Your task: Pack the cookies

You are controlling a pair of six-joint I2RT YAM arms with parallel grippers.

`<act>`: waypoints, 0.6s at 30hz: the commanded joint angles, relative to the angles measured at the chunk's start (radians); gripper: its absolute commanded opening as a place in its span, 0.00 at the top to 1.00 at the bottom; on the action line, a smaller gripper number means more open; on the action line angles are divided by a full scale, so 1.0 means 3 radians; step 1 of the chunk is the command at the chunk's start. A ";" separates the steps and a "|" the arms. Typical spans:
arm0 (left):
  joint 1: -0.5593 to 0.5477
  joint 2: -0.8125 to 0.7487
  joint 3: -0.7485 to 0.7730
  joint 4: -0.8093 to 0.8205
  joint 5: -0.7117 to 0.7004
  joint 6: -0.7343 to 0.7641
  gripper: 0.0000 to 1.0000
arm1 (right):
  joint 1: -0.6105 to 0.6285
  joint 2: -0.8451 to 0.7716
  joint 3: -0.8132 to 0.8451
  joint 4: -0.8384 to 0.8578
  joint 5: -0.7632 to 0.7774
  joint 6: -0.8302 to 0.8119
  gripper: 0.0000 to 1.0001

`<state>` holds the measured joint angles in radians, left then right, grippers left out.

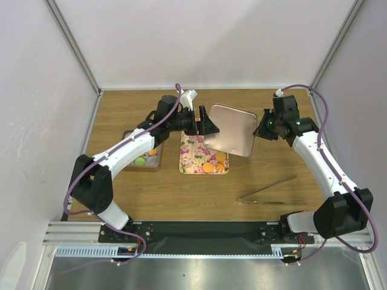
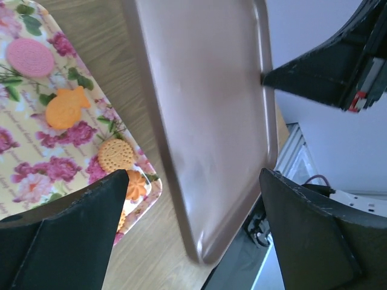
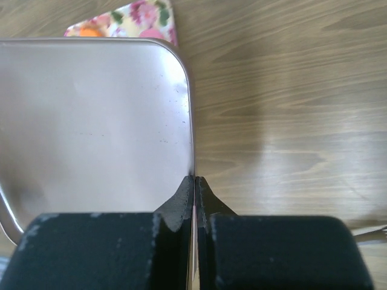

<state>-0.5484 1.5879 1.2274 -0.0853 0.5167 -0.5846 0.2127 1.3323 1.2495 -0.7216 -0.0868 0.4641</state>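
Right pincer (image 3: pixel 195 181) clamped on thin rim of grey metal rectangular lid (image 3: pixel 91 121), tilted; left pincer (image 2: pixel 193 181) apart around far edge. Could slip onto floral rectangular tray (image 2: pixel 36 166), scattering small round cookies (image 2: pixel 115 154).

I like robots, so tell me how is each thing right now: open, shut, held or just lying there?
Grey metal rectangular tin: open, some small flat cookies inside.
Grey metal rectangular lid: off the tin, tilted, held by one edge.
Right gripper: shut on the lid.
Left gripper: open, straddling the lid.
Floral-patterned rectangular tray: flat on the table, cookies on it.
Thin metal tongs: lying on the table, untouched.
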 commanded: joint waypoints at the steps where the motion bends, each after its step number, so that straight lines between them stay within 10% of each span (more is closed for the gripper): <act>1: 0.0038 -0.0001 0.0168 0.0274 0.0175 -0.0142 0.05 | 0.0190 -0.0110 0.0161 0.0104 -0.0079 0.0146 1.00; 18: 0.0079 -0.0144 0.0086 0.0075 0.0338 -0.0148 0.83 | 0.0360 -0.0136 0.0166 0.0191 -0.0079 0.0151 1.00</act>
<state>-0.5293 1.5936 1.2289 -0.0578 0.5793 -0.6468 0.3058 1.3209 1.2499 -0.7139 -0.0929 0.5011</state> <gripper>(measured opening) 0.225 0.015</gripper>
